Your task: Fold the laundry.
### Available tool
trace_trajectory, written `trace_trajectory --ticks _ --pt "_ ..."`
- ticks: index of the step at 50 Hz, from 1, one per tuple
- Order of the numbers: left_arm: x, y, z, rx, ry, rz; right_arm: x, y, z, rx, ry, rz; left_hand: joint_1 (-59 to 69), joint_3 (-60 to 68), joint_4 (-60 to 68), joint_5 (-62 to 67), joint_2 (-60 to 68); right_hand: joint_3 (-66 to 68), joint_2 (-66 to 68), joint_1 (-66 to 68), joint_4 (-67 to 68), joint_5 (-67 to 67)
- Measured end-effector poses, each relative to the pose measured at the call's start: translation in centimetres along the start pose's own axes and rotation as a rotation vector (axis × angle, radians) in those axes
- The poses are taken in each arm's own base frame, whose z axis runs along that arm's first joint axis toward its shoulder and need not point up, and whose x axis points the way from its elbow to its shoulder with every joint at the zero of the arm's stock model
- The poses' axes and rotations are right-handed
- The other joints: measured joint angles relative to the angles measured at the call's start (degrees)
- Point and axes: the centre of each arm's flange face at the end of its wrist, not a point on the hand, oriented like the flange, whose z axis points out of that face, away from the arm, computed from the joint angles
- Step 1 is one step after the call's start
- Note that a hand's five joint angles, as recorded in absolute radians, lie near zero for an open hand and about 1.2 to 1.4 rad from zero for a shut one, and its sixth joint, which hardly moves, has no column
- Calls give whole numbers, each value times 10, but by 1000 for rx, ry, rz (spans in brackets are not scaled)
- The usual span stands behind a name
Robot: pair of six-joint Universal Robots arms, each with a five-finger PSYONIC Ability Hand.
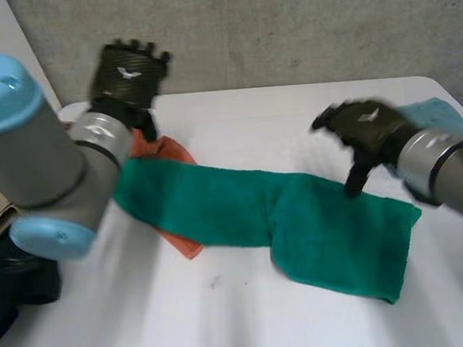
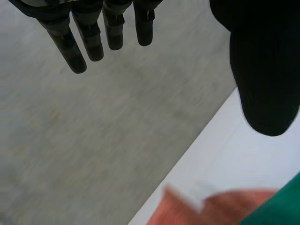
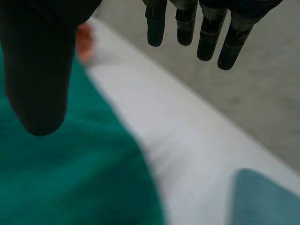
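A green towel (image 1: 299,224) lies across the white table (image 1: 235,110), a long strip at the left and a wider folded part at the right. An orange cloth (image 1: 162,150) lies under its left end. My left hand (image 1: 128,77) is raised above the table's far left corner, open, fingers (image 2: 75,51) straight, holding nothing; the orange cloth (image 2: 211,208) and a green edge (image 2: 276,206) lie below it. My right hand (image 1: 364,136) hovers open over the towel's far right edge, fingers (image 3: 206,37) straight, with the green towel (image 3: 70,178) under its thumb.
A light-blue cloth (image 1: 442,115) lies at the table's far right edge, seen also as the blue cloth (image 3: 262,197) beyond my right hand. A grey wall (image 1: 285,27) stands behind the table. Dark objects (image 1: 9,292) sit off the left edge.
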Motion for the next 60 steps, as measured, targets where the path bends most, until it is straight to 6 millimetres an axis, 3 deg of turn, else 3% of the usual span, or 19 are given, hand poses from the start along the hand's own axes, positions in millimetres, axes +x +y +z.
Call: trace_trajectory --ticks 5,10,19,31,32,34,38,40,41,42,45,47,48,55,60 --pt "-31 35 27 -53 -50 19 -41 21 0 -76 -148 -21 0 0 0 0 0 0 0 0 0 0" --pt "-43 74 52 -81 -21 72 -66 45 6 -88 -205 -42 0 0 0 0 0 0 0 0 0 0" --pt "-43 132 81 -103 61 153 -74 68 16 -19 -156 -159 0 0 0 0 0 0 0 0 0 0" --pt "-29 176 92 -128 145 138 -77 80 19 -42 -121 -259 4 2 3 1 3 66 55 46 51 42" --pt "-26 181 94 -130 152 135 -78 80 20 -44 -121 -260 47 40 38 33 43 66 55 46 52 42" --pt "-25 184 95 -129 155 135 -79 80 19 -45 -121 -260 73 58 61 54 65 66 55 46 52 42" --pt "-23 191 102 -126 149 140 -79 80 19 -47 -123 -258 381 358 363 341 363 85 74 63 70 60" --pt "-24 192 103 -125 143 142 -80 80 19 -47 -123 -258 381 358 363 341 363 85 74 63 70 60" --pt "-25 192 105 -125 132 147 -80 81 19 -49 -125 -257 492 473 479 457 483 144 137 115 130 115" --pt "-27 192 106 -125 123 150 -80 82 19 -50 -125 -258 509 507 514 494 513 170 163 141 158 141" --pt "-30 191 108 -125 102 158 -80 84 21 -56 -124 -258 522 552 560 531 558 400 410 340 389 363" --pt "-31 189 108 -125 95 161 -79 85 23 -60 -121 -258 522 558 565 533 564 400 410 340 389 363" --pt "-33 187 108 -123 85 164 -77 87 26 -70 -108 -259 522 561 568 533 567 542 541 428 532 514" --pt "-44 169 107 -101 61 174 -66 87 31 -100 -18 -265 522 562 568 533 567 556 546 429 548 524" --pt "-61 158 107 -86 26 186 -57 73 24 -76 42 -273 522 562 568 533 567 556 546 429 548 524"
